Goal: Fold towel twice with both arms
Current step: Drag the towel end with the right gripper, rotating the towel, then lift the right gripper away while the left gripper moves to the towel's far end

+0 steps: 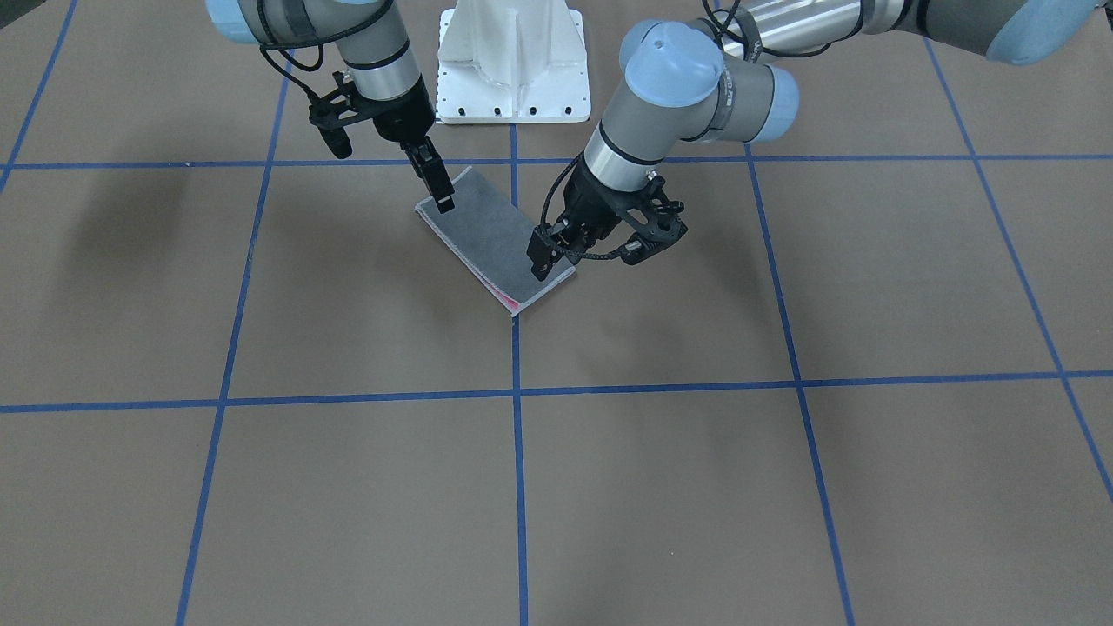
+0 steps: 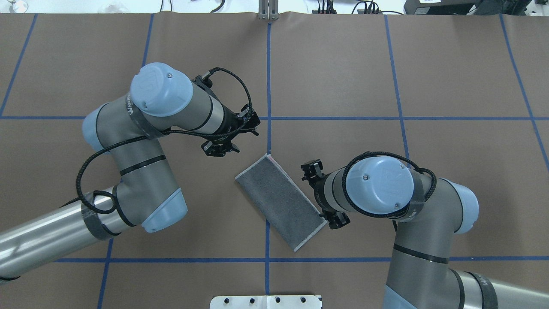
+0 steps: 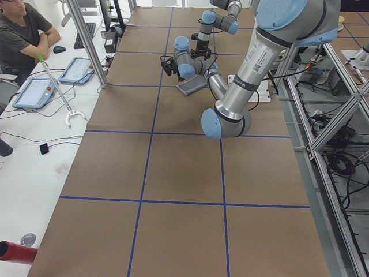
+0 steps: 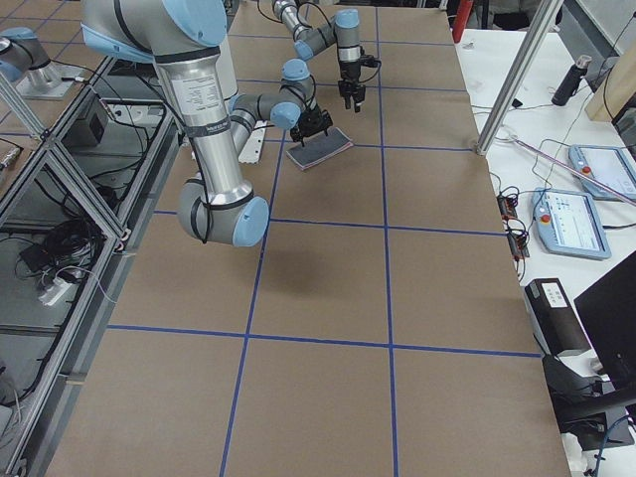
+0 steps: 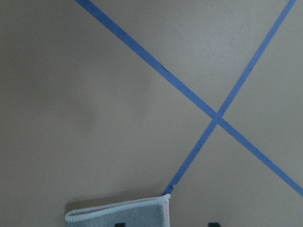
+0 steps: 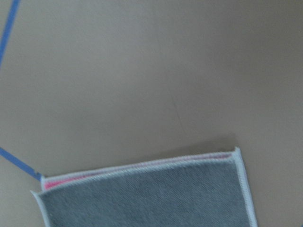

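**Counter** [image 2: 429, 64]: brown paper surface, ruled into large squares by blue tape lines [image 2: 399, 118]

**Left arm** [image 2: 146, 171]: silver tube, grey joints, light blue caps, black cable looped at the wrist. It reaches from the robot-side edge and bends in toward the counter's middle.

**Right arm** [image 2: 381, 189]: same build, with its wrist just beside the towel's end nearer the robot.

**Person** [image 3: 23, 29]: seated at a white side table along the counter's long edge opposite the robot. A teach pendant [image 3: 35, 92] lies on that table.

**Pedestal base** [image 1: 513, 61]: white, bolted, at the middle of the robot-side edge.

**Towel** [image 2: 279, 201]: folded once into a long rectangle, dark grey face up, with a light grey stitched edge.
- A thin strip of pink shows along one long side and at the corner farthest from the robot.
- It lies flat and slanted across the centre tape line, near the pedestal base and between the two grippers.

**Left gripper** [image 1: 541, 261]: pointed down at the towel's short end farther from the robot.
- In the wrist view two dark fingertips [image 5: 118, 223] stand apart, one over the grey face and the other over bare counter past the corner.
- The jaws are parted and clasp nothing.

**Right gripper** [image 1: 439, 191]: its tip is at the towel's short end nearer the pedestal base, well above the cloth. I cannot tell whether its fingers are parted or closed
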{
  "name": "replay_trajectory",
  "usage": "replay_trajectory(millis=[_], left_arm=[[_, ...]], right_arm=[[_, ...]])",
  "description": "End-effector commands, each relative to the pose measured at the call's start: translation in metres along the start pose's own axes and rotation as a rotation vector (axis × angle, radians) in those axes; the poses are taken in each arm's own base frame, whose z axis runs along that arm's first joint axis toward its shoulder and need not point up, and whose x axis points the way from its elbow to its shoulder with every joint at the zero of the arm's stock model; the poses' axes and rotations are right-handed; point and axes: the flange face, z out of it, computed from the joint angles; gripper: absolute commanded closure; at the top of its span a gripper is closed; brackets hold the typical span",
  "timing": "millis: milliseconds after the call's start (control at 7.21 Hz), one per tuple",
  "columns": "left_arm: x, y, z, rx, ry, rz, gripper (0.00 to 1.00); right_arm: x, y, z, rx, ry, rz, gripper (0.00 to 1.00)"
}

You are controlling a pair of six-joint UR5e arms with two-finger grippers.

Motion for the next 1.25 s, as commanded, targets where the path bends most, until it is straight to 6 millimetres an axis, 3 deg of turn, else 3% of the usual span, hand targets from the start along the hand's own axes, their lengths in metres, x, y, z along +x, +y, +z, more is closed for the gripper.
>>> replay_trajectory(millis=[0,277,555,694,1110], left_arm=[[-0.027,-0.003,-0.052,0.001,-0.005,-0.003,0.34],[-0.03,-0.003,-0.04,-0.003,-0.034,-0.011,0.33],[-0.039,-0.012,-0.001,0.011,-0.101,-0.03,0.34],[-0.04,-0.005,0.026,0.002,-0.139,-0.029,0.37],[-0.052,0.021,0.057,-0.021,-0.188,-0.002,0.45]], right_arm=[[-0.006,-0.005,-0.005,0.007,0.013,-0.029,0.0],[-0.03,-0.037,-0.009,0.056,-0.014,-0.139,0.0],[-0.05,-0.073,0.011,0.124,-0.001,-0.224,0.0],[-0.055,-0.083,0.014,0.141,0.003,-0.239,0.0],[-0.066,-0.105,0.011,0.131,0.028,-0.235,0.0]])
